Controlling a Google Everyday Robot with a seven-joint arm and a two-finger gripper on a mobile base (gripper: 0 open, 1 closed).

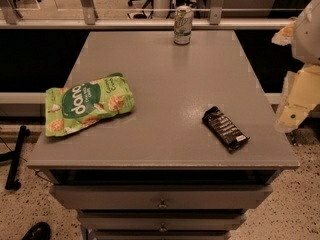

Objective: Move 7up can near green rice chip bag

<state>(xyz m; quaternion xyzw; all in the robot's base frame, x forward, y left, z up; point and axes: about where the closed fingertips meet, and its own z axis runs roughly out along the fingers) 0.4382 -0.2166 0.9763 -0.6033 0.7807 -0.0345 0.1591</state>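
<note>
A reach toward the 7up can point(183, 25), standing at the far edge of the table point(165, 84) and well apart from the near-left green rice chip bag point(87, 104), is seemingly being called for from the gripper point(299, 96), which is off the right edge and fully open.

Grey drawer table point(170, 79), three things on top, as I see it from my station.
The 7up can point(183, 25) stands upright at the far edge. The green rice chip bag point(87, 104) lies flat at the left edge and a black candy bar wrapper point(225, 129) lies near right, all well apart. My gripper point(295, 104) hangs off the table's right side.
</note>
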